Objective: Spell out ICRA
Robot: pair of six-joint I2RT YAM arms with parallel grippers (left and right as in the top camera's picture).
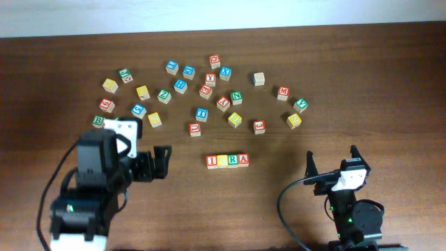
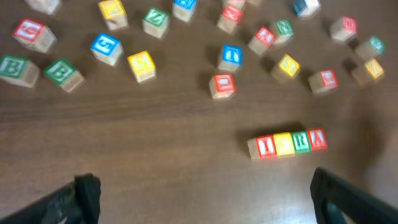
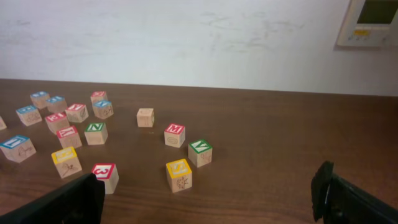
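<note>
- The I cube [image 1: 212, 161], C cube [image 1: 222, 161], R cube [image 1: 233, 160] and A cube [image 1: 243, 160] stand touching in one straight row on the table [image 1: 390, 104], near its front middle (the letters read ICRA from overhead).
- The left gripper [image 1: 164, 162] sits just to the left of the row, apart from it, with its jaws spread wide and nothing between them.
- The right gripper [image 1: 332, 159] is well off to the row's right, jaws likewise wide apart and empty.
- Loose cubes [image 1: 236, 119] lie scattered in a broad arc beyond the row, none touching it.
- A green B cube [image 2: 59, 73] lies at the arc's far left (clearest from the left wrist).
</note>
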